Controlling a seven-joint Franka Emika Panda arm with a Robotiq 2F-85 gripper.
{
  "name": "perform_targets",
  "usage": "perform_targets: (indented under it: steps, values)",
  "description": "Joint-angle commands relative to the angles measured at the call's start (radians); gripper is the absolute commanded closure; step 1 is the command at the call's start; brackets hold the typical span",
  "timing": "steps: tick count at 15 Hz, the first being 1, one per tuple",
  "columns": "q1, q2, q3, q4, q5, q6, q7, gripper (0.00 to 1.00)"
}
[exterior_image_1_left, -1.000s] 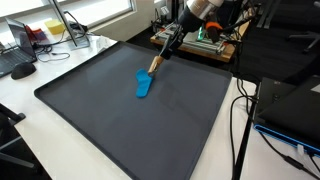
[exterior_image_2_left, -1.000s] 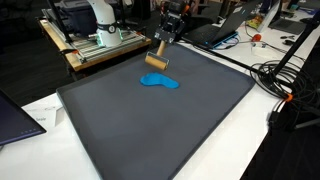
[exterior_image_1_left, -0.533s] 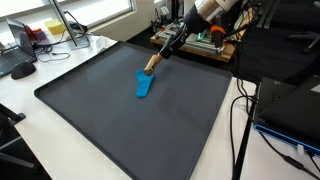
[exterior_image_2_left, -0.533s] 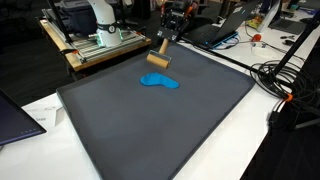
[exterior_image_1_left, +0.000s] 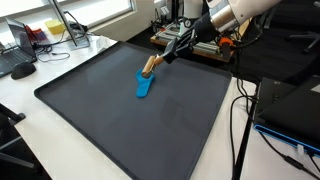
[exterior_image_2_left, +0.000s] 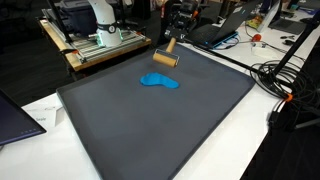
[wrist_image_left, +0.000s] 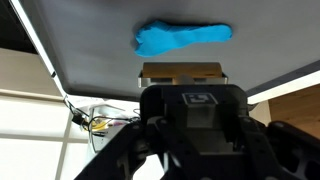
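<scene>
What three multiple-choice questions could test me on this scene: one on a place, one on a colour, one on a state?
1. Where does the bright blue flat piece lie?
A. on the large dark grey mat
B. on the floor
C. on a chair

2. What colour is the small wooden tool above the far part of the mat?
A. red
B. tan
C. green

3. How is the robot's black gripper?
A. wide open and empty
B. shut on the wooden tool
C. resting flat on the mat

Answers:
1 A: both exterior views show the blue piece flat on the mat's far half.
2 B: the tool looks light tan in all three views.
3 B: the wrist view shows the tool clamped between the fingers, and the exterior views show it lifted off the mat.
</scene>
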Motion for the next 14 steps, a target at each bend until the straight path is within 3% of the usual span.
perform_targets:
  steps: [1, 8, 14]
  values:
    - [0.037, 0.093, -0.003, 0.091, -0.055, -0.096, 0.036, 0.78]
    - [0.066, 0.197, -0.014, 0.174, -0.079, -0.201, 0.064, 0.78]
    - [0.012, 0.110, -0.008, 0.127, -0.030, -0.149, -0.042, 0.78]
